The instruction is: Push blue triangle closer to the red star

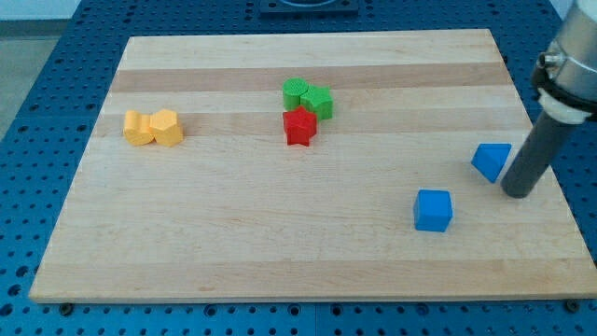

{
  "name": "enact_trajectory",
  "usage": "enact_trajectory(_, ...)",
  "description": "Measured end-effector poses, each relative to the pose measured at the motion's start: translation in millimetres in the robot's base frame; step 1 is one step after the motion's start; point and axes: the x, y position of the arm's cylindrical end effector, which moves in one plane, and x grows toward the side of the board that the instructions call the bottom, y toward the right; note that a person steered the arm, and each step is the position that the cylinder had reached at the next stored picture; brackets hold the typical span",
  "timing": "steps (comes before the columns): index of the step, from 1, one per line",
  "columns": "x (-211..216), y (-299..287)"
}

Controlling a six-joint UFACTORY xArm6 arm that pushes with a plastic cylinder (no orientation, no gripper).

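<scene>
Tip just right of the blue triangle, red star far off to the left.

Camera view: the tip (519, 192) sat just right of the blue triangle (491, 161) at the counter's (280, 252) right edge; the red star (299, 126) lay well left and farther; no hand existed to open or close.

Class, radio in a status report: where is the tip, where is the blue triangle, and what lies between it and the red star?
My tip just right of blue triangle. Red star far left, touching green blocks. Path clear; blue cube below it.
</scene>
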Motion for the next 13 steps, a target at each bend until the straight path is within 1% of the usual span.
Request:
enact_trajectory(1,-34.1,30.5)
enact_trajectory(2,-17.4,-60.4)
enact_trajectory(3,22.8,-146.1)
enact_trajectory(4,17.2,-196.5)
enact_trajectory(5,-10.9,-162.9)
enact_trajectory(6,-39.5,-142.2)
enact_trajectory(7,-39.1,-169.0)
enact_trajectory(8,-55.2,-105.0)
enact_trajectory(9,-78.3,-133.4)
enact_trajectory(10,-12.2,-228.7)
enact_trajectory(11,9.9,-337.6)
enact_trajectory(12,1.2,-281.6)
enact_trajectory(13,-45.0,-192.7)
